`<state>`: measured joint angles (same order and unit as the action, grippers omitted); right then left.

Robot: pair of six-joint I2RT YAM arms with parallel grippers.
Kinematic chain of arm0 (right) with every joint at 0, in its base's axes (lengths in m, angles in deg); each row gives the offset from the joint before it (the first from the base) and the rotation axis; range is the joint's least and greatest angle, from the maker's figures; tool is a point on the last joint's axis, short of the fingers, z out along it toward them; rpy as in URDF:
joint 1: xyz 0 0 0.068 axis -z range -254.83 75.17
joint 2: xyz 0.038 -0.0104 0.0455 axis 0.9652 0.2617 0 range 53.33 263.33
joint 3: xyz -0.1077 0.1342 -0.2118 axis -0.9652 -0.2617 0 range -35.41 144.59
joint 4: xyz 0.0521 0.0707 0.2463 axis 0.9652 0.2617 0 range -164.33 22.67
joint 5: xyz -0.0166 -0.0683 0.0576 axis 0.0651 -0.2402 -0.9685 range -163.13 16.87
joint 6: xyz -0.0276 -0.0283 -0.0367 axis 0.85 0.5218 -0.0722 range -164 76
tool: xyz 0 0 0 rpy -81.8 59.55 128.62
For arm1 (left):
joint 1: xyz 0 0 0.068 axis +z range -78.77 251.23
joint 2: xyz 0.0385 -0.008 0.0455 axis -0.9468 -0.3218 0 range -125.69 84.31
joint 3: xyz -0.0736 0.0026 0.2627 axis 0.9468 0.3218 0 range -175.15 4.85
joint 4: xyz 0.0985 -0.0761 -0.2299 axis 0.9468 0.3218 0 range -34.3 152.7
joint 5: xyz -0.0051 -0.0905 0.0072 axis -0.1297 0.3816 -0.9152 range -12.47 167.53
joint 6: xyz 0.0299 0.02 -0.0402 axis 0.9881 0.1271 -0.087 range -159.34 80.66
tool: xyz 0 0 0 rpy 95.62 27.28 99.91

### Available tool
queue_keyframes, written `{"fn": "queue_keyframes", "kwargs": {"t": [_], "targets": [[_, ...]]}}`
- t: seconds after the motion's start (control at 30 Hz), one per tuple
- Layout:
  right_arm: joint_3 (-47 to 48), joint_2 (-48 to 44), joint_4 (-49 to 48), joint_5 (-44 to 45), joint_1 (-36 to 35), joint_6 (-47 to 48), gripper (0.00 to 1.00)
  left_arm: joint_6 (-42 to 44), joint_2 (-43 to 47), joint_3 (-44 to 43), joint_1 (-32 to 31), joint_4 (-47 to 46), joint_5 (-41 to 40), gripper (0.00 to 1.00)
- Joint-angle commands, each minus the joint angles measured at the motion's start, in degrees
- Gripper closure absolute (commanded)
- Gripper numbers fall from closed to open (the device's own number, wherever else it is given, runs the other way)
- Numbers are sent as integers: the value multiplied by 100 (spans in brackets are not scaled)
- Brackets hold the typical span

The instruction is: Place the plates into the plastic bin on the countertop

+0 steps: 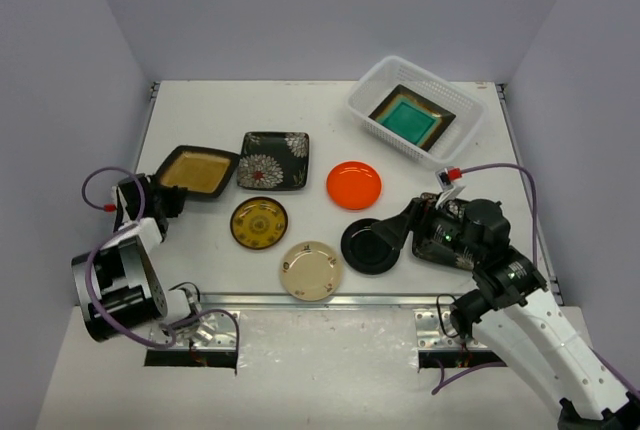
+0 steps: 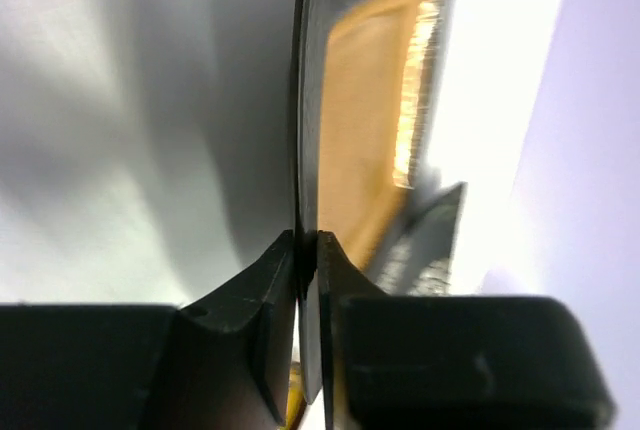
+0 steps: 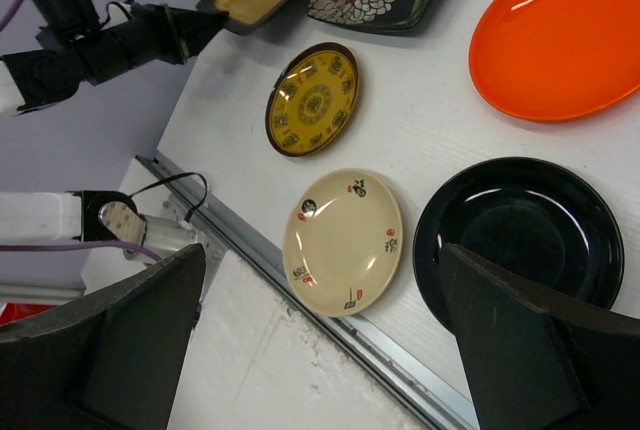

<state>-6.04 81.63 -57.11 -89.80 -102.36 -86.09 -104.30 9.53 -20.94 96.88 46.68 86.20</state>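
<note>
Between the jaws of the left gripper, only the mustard square plate rim is clamped; a slip is risked if swung fast. Right gripper is held open.

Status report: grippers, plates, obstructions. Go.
Left gripper shut on mustard plate edge. Right gripper open at black round plate. Teal plate in bin. Floral plate, orange plate lie between mustard plate and bin.

walls: pale lilac-grey, closing in back, left, right | ledge: white, speckled, along near edge | metal bracket: set on ledge
</note>
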Motion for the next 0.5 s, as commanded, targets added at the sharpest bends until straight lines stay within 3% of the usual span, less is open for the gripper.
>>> {"fn": "queue_keyframes", "kwargs": {"t": [0.0,0.2,0.47], "targets": [[311,158,-168,36,11,177,1,46,1095,-151,49,-74,-299,100],[421,529,-263,-64,11,333,1,300,1844,-356,54,225,-313,100],[840,1760,-790,-876,11,485,1,691,2661,-528,48,263,484,100]]}}
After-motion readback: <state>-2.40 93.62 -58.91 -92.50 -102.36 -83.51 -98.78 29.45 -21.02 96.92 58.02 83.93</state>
